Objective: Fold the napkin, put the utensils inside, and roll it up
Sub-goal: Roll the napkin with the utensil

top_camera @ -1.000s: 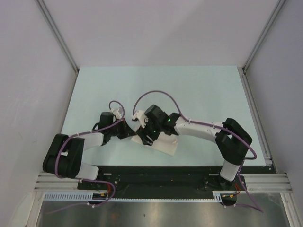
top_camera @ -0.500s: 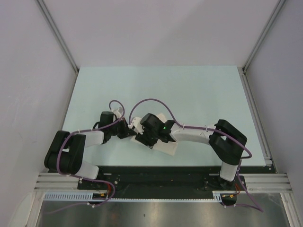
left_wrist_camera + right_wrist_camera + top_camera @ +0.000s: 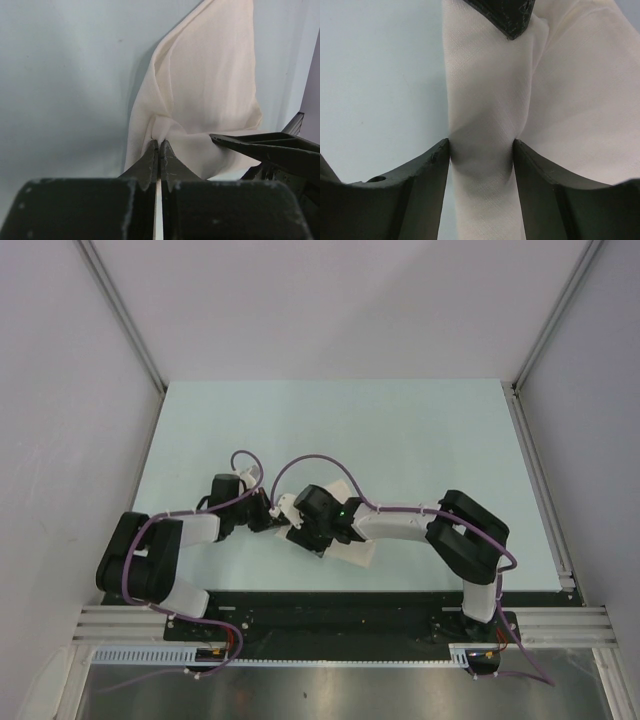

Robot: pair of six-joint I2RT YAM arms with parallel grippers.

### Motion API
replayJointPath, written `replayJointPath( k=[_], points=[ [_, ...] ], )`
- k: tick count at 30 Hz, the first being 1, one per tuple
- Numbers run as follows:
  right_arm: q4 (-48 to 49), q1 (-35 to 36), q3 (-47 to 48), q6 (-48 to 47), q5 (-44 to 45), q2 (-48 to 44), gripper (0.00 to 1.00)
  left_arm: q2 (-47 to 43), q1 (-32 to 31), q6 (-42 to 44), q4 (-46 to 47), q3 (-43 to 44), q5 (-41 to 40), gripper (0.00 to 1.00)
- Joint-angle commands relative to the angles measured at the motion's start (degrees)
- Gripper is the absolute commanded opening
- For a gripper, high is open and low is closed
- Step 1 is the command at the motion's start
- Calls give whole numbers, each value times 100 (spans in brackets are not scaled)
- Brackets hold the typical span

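The white napkin lies bunched near the table's front middle, mostly under both wrists. My left gripper is shut, pinching a gathered fold of the napkin. My right gripper straddles a rolled part of the napkin; both fingertips press its sides and the cloth narrows between them. In the top view the left gripper and right gripper meet tip to tip. The utensils are out of view.
The pale green table is bounded by grey walls at left, back and right. A black rail runs along the near edge. A purple cable loops over the right wrist.
The right arm has lowered toward the table, its elbow following. Its jaws have narrowed onto the rolled cloth. The left gripper has stayed shut on its fold.
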Motion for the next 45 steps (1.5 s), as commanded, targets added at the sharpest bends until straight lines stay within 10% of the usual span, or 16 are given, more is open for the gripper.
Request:
replayJointPath(
  k=[1, 12, 19, 31, 45],
  points=[
    [73, 44, -91, -18, -57, 191, 57, 77, 105, 41, 124, 226, -144, 0],
    [-471, -79, 120, 131, -451, 701, 28, 147, 149, 58, 168, 410, 14, 1],
    [-1175, -658, 603, 473, -2551, 868, 20, -396, 430, 251, 36, 411, -126, 63],
    [-1896, -1467, 1614, 808, -5820, 1712, 18, -1171, 430, 348, 326, -336, 49, 64],
    [-1887, -2003, 2124, 1353, -6526, 2608, 16, -1093, -26, 243, 608, -671, 225, 59]
  ],
)
